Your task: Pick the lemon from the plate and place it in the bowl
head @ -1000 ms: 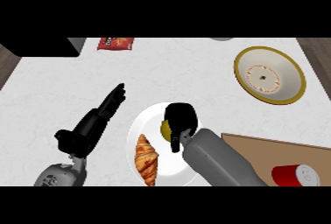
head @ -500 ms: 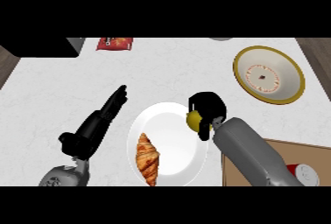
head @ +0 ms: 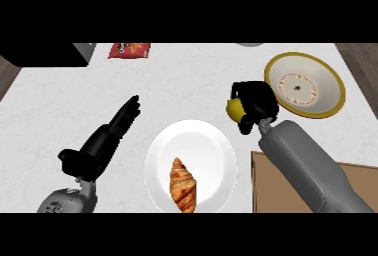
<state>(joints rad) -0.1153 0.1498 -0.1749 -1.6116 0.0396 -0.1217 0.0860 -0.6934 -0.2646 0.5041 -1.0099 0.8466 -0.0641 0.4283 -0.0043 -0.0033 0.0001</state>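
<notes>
**Lemon in transit to bowl**

Since the earlier frame the right hand (head: 253,102) has carried the lemon (head: 236,111) off the plate (head: 190,145); it hangs just beside the bowl (head: 304,85), fingers curled round it. Left hand (head: 111,132) rests open. Risk: letting go early drops it short of the rim.

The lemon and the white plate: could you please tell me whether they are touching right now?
Apart. The head view shows the lemon held in the curled right hand, with bare counter between it and the white plate, where only the croissant lies.
</notes>
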